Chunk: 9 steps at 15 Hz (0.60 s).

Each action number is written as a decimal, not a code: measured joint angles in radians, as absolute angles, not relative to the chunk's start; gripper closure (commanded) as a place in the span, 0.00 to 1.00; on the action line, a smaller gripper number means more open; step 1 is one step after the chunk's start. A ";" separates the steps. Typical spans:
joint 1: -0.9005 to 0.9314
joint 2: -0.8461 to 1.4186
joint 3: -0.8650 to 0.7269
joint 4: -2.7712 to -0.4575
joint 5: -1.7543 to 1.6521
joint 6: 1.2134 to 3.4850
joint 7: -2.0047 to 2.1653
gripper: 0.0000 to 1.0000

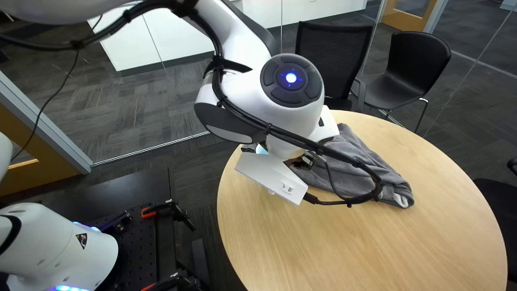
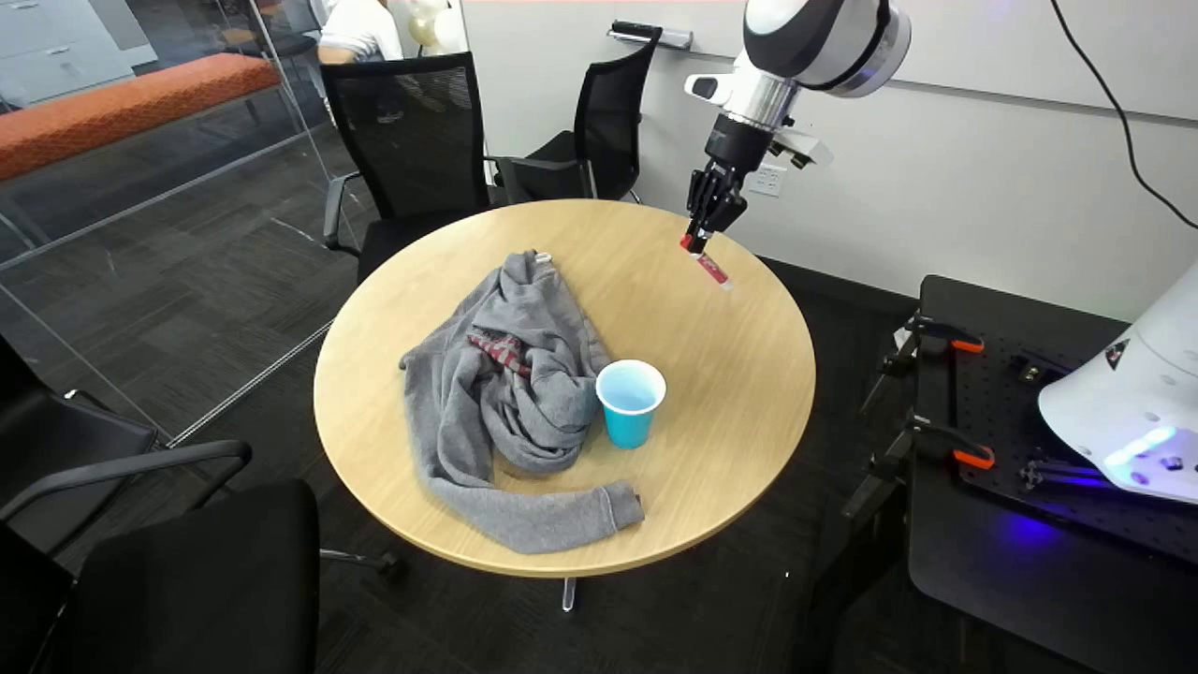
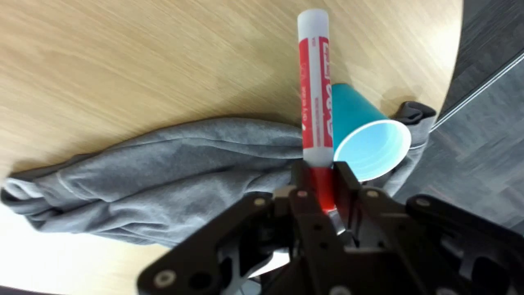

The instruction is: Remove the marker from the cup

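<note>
The pincer (image 3: 321, 172) squeezes the marker (image 3: 316, 94) by its red cap (image 3: 322, 189), well apart from the cup (image 2: 629, 417); if the cap pops off, the rest may fall and roll away

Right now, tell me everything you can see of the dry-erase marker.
The dry-erase marker is a slim, plastic-looking stick with a red cap, white collar, red-and-white printed label and white end. The gripper grasps the cap; no other contact shows. In an exterior view the marker hangs tilted, white end lowest, outside the blue cup and apparently above the round table.
</note>
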<state>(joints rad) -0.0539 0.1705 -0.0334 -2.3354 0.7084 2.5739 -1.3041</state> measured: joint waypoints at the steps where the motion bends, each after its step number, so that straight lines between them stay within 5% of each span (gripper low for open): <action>1: -0.050 0.183 -0.030 -2.335 0.692 2.629 -1.251 0.95; 5: 0.015 0.264 -0.065 -2.322 0.554 2.809 -0.958 0.95; 9: 0.215 0.377 -0.270 -2.283 0.421 2.840 -0.648 0.95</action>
<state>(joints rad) 0.2148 0.3773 -0.2702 -2.2831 0.4209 2.8404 -0.6482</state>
